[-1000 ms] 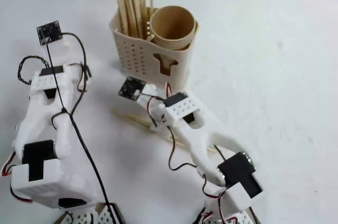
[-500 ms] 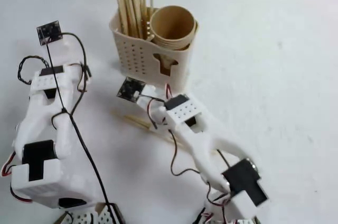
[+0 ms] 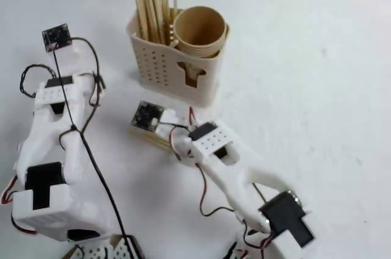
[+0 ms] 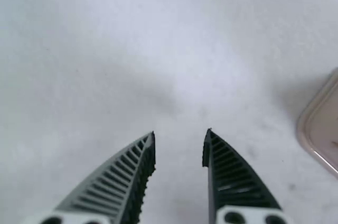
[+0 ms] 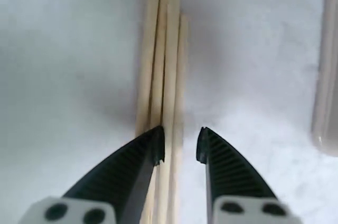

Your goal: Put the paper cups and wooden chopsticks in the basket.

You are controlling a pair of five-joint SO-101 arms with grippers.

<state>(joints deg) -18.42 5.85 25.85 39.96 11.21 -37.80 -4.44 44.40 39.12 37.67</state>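
The perforated cream basket stands at the back centre, holding upright wooden chopsticks and stacked paper cups. Several more chopsticks lie bundled flat on the table in front of the basket. My right gripper is low over this bundle, open by a narrow gap. One finger lies over the sticks, and a couple of sticks run between the jaws. The right arm covers most of the bundle from above. My left gripper is open over bare table, holding nothing.
The left arm rests at the table's left with cables looped around it. A corner of the basket shows beside the left gripper. White tabletop stretches free to the right of the basket.
The right arm's wrist has shifted left and toward the front, settling over the end of the lying chopsticks. The left arm has not moved.
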